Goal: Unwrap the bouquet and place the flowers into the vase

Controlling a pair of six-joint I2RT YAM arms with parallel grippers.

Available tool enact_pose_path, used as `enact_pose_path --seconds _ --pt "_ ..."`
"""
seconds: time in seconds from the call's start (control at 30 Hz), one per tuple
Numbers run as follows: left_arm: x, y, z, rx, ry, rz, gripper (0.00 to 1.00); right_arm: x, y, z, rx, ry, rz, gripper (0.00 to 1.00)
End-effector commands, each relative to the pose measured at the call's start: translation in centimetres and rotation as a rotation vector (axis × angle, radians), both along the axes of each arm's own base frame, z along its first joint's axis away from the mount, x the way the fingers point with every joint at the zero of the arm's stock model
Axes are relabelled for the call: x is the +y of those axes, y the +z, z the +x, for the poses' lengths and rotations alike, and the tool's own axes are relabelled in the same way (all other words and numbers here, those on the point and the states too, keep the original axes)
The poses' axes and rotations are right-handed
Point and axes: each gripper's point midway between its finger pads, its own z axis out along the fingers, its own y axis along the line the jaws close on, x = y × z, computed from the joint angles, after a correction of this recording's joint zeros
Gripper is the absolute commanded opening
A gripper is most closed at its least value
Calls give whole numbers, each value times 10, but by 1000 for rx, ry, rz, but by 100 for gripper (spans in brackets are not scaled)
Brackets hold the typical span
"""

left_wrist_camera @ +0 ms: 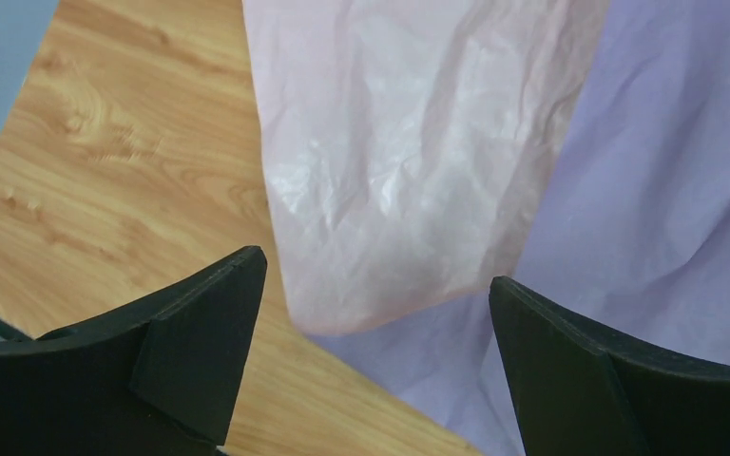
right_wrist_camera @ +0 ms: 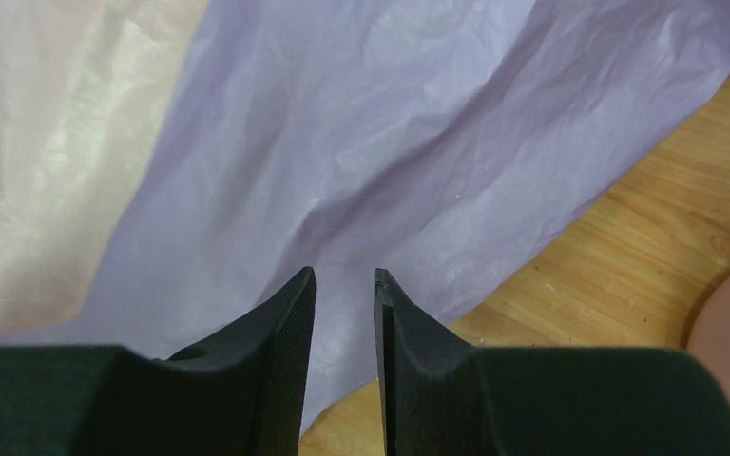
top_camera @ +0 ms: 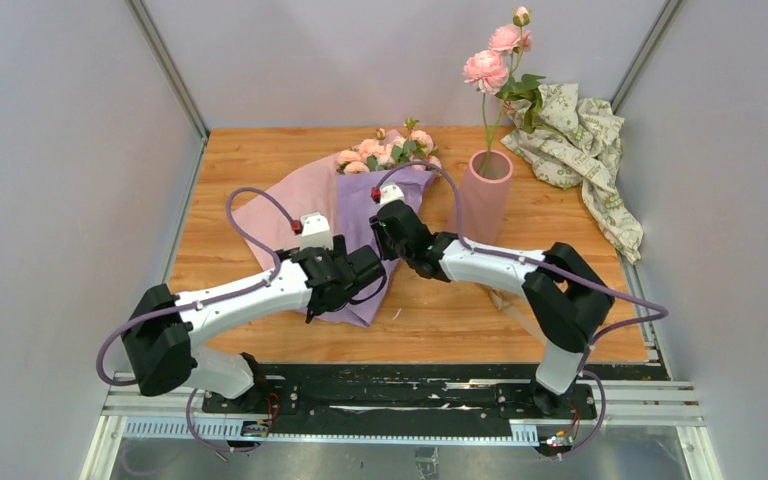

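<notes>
Just beyond left gripper [left_wrist_camera: 377, 285], the bouquet [left_wrist_camera: 409, 142]

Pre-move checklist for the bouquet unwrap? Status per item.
1. Left gripper empty: ok, jaws wide apart, nothing between them.
2. Right gripper empty: ok, jaws narrowly apart above the lilac paper, nothing seen between them.
3. Wrap opened: not ok, only the pink flap lies folded out; stems not in view.
4. Flowers out of the wrap: not ok, blooms sit at the paper's far end.
5. Vase upright: ok, standing right of the paper.
6. Vase mouth free: not ok, a tall stem already stands in it.
</notes>
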Motion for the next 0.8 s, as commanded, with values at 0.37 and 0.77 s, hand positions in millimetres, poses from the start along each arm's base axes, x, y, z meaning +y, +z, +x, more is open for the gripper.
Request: enact_pose_path --seconds 0.37,0.77 --pt "21 -68 64 179 35 -117 99 22 -85 39 145 -21 -74 26" --pt "24 -68 118 141 13 -227 96 35 -64 88 145 -6 36 25"
